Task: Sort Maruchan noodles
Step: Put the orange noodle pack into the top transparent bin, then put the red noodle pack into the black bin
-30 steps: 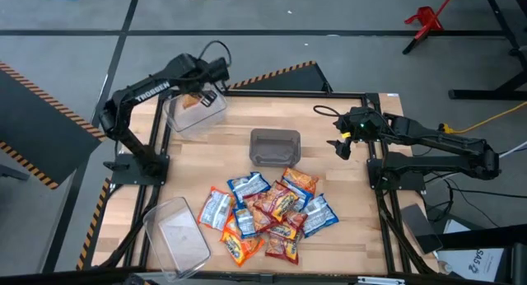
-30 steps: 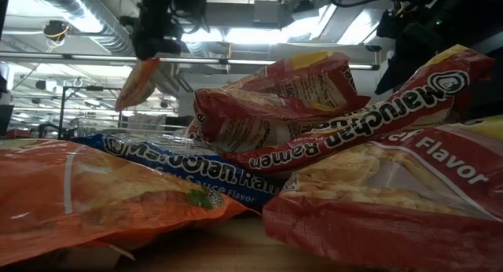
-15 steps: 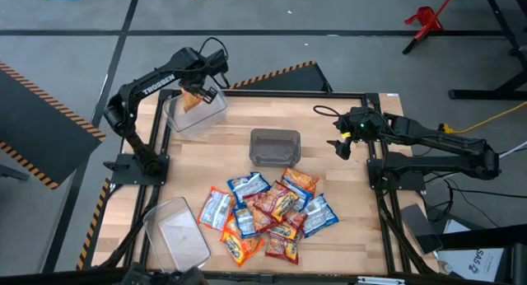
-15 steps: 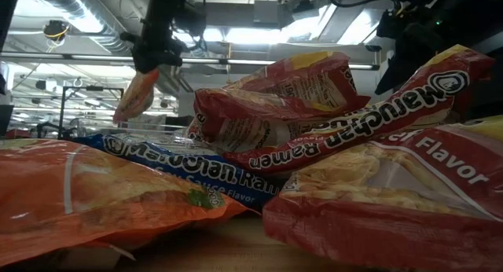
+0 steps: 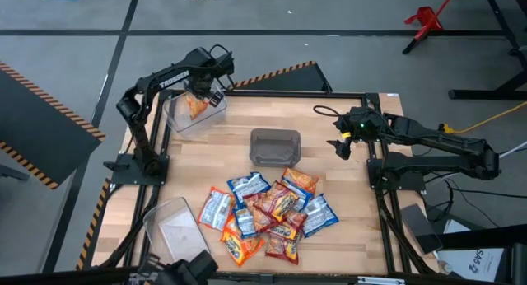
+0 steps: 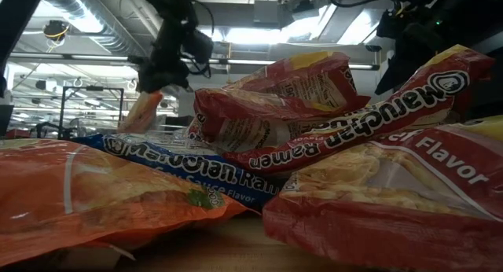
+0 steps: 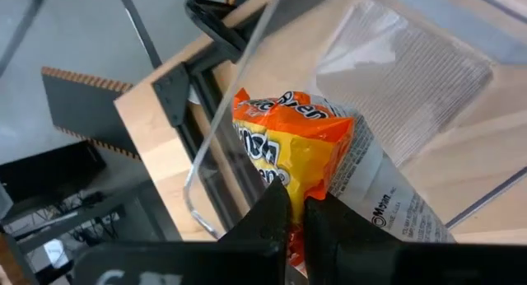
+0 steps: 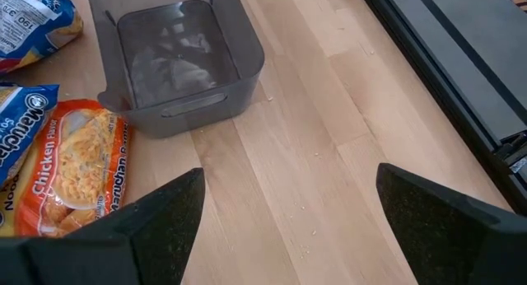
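Note:
My left gripper (image 5: 202,91) (image 7: 296,219) is over the clear bin (image 5: 194,114) (image 7: 412,79) at the table's far left corner, shut on an orange Maruchan packet (image 5: 194,105) (image 7: 300,149) (image 6: 146,111) that hangs into the bin. The other Maruchan packets, orange, red and blue-and-white, lie heaped (image 5: 270,213) (image 6: 314,138) near the table's near edge. My right gripper (image 5: 340,147) (image 8: 284,223) waits open above the table's right side, right of the grey bin (image 5: 275,147) (image 8: 177,63). My left gripper pinches the orange packet by one end (image 7: 290,198) between its two fingers, coming from above. The packet hangs below the fingers, tilted, inside the clear bin's rim; whether its lower end touches the bin floor I cannot tell.
A second clear bin (image 5: 177,233) sits at the table's near left corner. The grey bin stands at the table's middle. Bare wood (image 8: 305,145) lies between the grey bin and my right gripper. Black frame rails (image 5: 380,194) edge the table.
My left gripper has moved down and toward the table's right over the far left bin, carrying the orange packet from above the bin's rim down into it. The packet has sunk lower in the low view. My right arm has kept still.

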`<control>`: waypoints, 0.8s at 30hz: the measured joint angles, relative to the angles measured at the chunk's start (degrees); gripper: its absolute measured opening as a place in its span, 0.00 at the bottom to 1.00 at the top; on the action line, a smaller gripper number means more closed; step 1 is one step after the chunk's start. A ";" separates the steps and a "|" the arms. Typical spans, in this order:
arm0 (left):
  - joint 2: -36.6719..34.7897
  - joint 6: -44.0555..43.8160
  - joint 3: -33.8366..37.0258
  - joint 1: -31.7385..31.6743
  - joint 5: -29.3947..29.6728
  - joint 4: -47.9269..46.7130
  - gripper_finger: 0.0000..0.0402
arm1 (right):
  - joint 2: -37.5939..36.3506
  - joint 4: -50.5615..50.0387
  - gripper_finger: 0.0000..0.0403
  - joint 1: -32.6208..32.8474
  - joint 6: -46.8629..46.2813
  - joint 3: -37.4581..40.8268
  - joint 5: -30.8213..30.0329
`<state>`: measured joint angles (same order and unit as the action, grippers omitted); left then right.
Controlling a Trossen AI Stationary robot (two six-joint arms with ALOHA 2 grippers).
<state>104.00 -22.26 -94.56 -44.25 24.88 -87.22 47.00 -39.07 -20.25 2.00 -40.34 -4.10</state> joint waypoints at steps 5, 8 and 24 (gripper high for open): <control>2.47 0.43 0.00 0.00 -1.98 1.56 0.03 | 0.00 -0.04 0.85 0.00 0.00 0.00 0.02; 3.34 1.66 0.00 0.00 -3.62 2.37 0.03 | 0.00 -0.04 0.85 0.00 0.02 0.00 0.01; 3.72 9.34 0.00 0.17 -6.21 7.48 0.32 | 0.00 -0.13 0.85 0.00 0.00 0.00 0.15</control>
<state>107.72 -12.93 -94.56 -44.07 18.68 -79.75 47.00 -39.20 -20.25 2.00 -40.34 -3.94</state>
